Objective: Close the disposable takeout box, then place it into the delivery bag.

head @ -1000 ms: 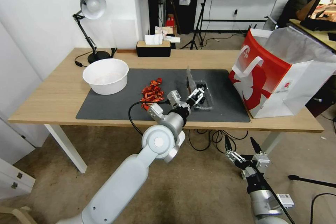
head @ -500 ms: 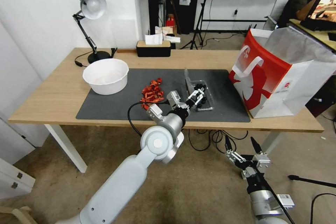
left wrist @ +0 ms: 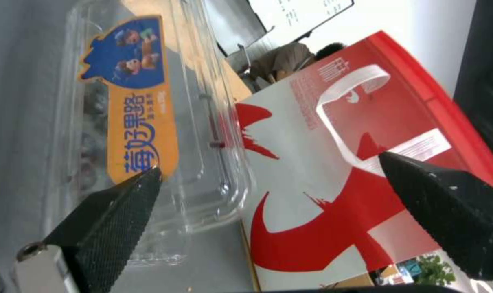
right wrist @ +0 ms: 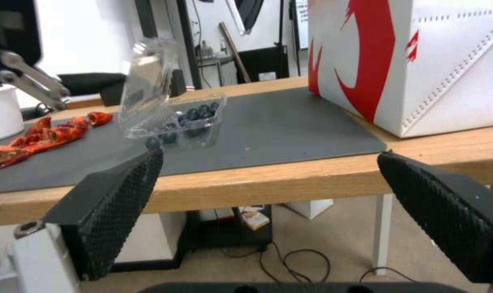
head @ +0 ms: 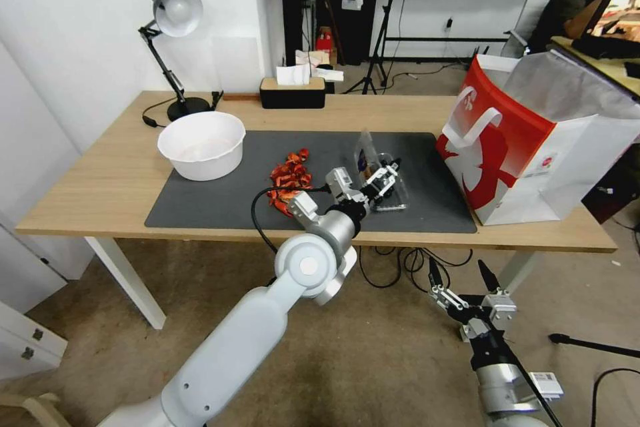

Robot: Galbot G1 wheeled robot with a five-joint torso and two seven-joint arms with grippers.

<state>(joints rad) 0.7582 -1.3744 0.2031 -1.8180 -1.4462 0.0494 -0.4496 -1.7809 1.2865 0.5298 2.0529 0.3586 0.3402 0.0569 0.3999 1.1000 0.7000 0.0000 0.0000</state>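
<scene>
- Two steps make up the task, and the first, closing, is in hand: the clear clamshell takeout box (head: 381, 181) sits on the dark mat (head: 220, 200), lid tilted up, berries inside.
- The left gripper (head: 385, 178) hovers at the lid, fingers spread, gripping nothing.
- The right gripper (head: 465, 285) hangs below the table edge, fingers spread.
- Next, I judge, the lid needs pressing down onto the base; the red-and-white delivery bag (head: 533, 140) stands near, on the right.

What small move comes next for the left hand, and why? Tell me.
Probably push the lid down: the left hand is open beside the takeout box, whose lid stands raised over the berries. The right hand waits below the table edge.
</scene>
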